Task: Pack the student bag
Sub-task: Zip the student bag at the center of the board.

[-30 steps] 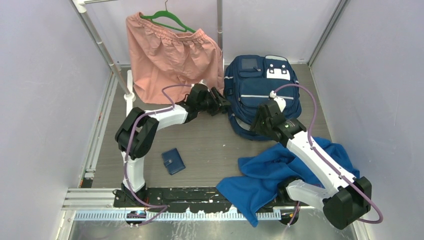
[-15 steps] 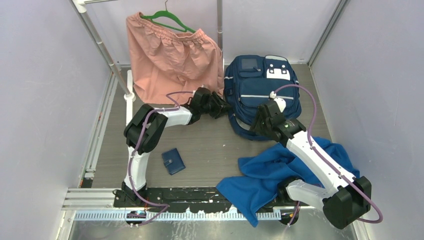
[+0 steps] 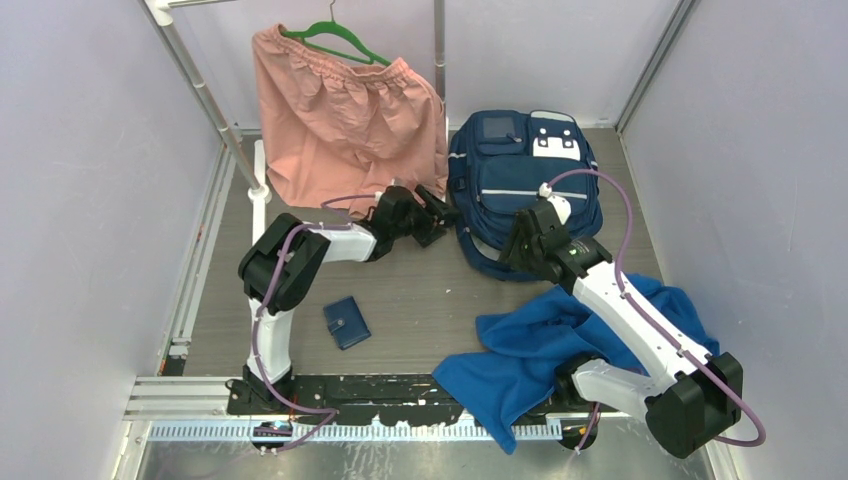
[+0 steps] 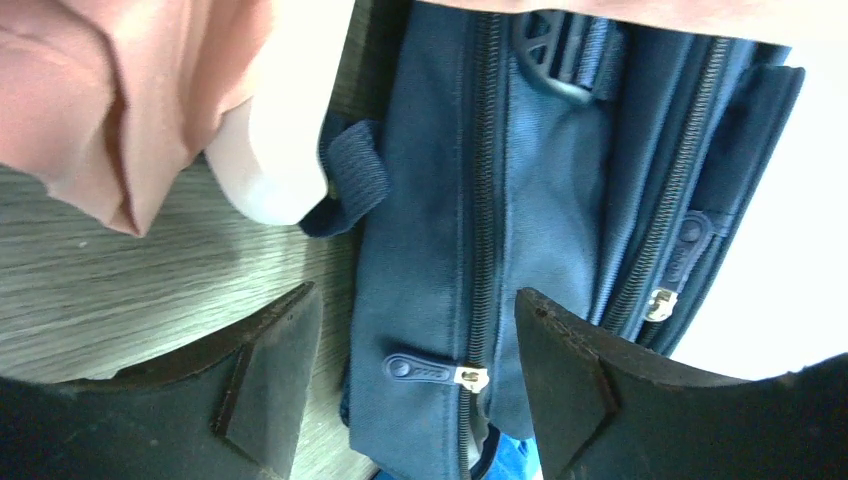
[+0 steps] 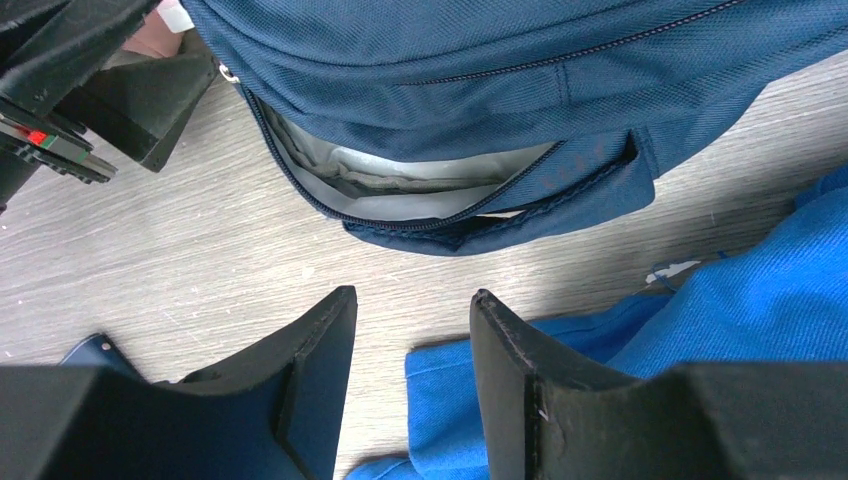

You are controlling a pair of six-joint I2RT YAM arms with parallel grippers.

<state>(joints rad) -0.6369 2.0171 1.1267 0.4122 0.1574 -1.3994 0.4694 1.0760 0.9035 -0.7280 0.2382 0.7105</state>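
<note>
Wallet point(image 3: 346, 322) lies at seven o'clock. Left gripper point(image 4: 415, 310) stands open and empty, jaws flanking a zip pull point(image 4: 425, 372) on the nine o'clock side of the bag point(image 3: 520, 180). The bag lies at one o'clock, one zip open. Right gripper point(image 5: 410, 310) hangs open and empty at its six o'clock, over the cloth point(image 3: 530, 350) edge.

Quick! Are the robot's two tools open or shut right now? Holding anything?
Left tool: open, holding nothing, near the student bag.
Right tool: open, holding nothing.

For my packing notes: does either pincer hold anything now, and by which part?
Nothing is held. The left pincer and the right pincer stand open by the student bag.
</note>
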